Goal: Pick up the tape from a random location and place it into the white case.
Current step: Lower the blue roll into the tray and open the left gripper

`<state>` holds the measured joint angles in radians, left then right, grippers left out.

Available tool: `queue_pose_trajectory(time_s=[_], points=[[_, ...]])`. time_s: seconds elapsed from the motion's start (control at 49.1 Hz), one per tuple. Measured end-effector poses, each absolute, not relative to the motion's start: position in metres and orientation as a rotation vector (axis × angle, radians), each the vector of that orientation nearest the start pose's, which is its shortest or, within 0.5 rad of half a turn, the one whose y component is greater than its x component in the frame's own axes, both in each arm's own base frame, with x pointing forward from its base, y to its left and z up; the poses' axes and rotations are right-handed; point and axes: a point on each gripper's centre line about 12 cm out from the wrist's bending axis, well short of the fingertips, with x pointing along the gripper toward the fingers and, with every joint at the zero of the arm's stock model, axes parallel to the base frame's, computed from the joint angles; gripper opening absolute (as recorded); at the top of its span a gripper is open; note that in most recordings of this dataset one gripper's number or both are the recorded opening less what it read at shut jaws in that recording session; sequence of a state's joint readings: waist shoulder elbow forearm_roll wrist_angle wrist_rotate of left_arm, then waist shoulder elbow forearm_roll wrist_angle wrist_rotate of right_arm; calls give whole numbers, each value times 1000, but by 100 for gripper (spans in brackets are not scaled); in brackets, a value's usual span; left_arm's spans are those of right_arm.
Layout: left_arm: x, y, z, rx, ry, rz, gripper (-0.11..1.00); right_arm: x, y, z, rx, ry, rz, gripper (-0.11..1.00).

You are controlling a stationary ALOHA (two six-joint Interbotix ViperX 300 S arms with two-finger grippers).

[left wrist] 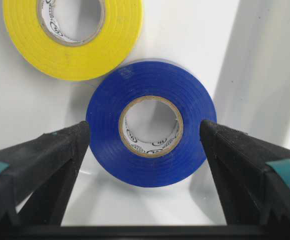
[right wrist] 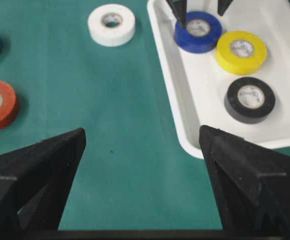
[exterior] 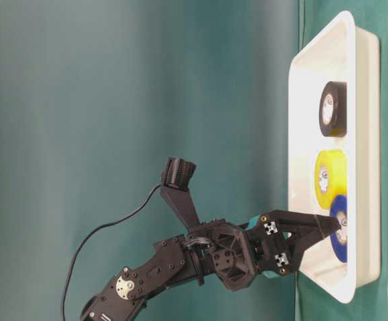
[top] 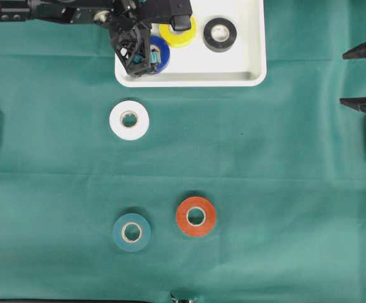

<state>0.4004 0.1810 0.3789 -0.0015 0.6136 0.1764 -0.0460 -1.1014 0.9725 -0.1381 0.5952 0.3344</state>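
Note:
A blue tape roll [left wrist: 105, 125] lies flat on the floor of the white case [top: 189, 79], near its front left corner. My left gripper [left wrist: 145, 132] hangs over it, open, one finger [left wrist: 60, 150] on each side of the roll, close to its edge. The overhead view shows this gripper [top: 146, 62] partly covering the blue roll [top: 162, 58]. At table level the fingertips [exterior: 331, 227] reach into the case [exterior: 304, 134] at the blue roll [exterior: 339, 251]. My right gripper [right wrist: 142, 137] is open over bare cloth and holds nothing; overhead it [top: 342, 79] sits at the right edge.
A yellow roll [top: 189, 39] and a black roll [top: 207, 35] also lie in the case. On the green cloth lie a white roll [top: 117, 120], an orange roll [top: 183, 218] and a teal roll [top: 118, 233].

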Motion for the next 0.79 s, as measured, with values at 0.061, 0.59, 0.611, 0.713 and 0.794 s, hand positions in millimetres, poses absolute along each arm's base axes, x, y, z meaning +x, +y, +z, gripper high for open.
queue_pose_trajectory(time_s=[0.061,0.59,0.611,0.713,0.794], points=[[380,160,143,-80,1182,248,98,162,-17,302,208,447,-171,90],[375,157,182,-87,1216,239,98,162,-17,302,208,447,-171,90],[374,157,184,-87,1216,239,98,162,-17,302,208,447,-171,90],[374,155,200,-81,1202,238,98,162,-17,302,208,447,-171,90],[375,152,212,-71,1187,234,98,162,-16,302,208,447,-170,90]])
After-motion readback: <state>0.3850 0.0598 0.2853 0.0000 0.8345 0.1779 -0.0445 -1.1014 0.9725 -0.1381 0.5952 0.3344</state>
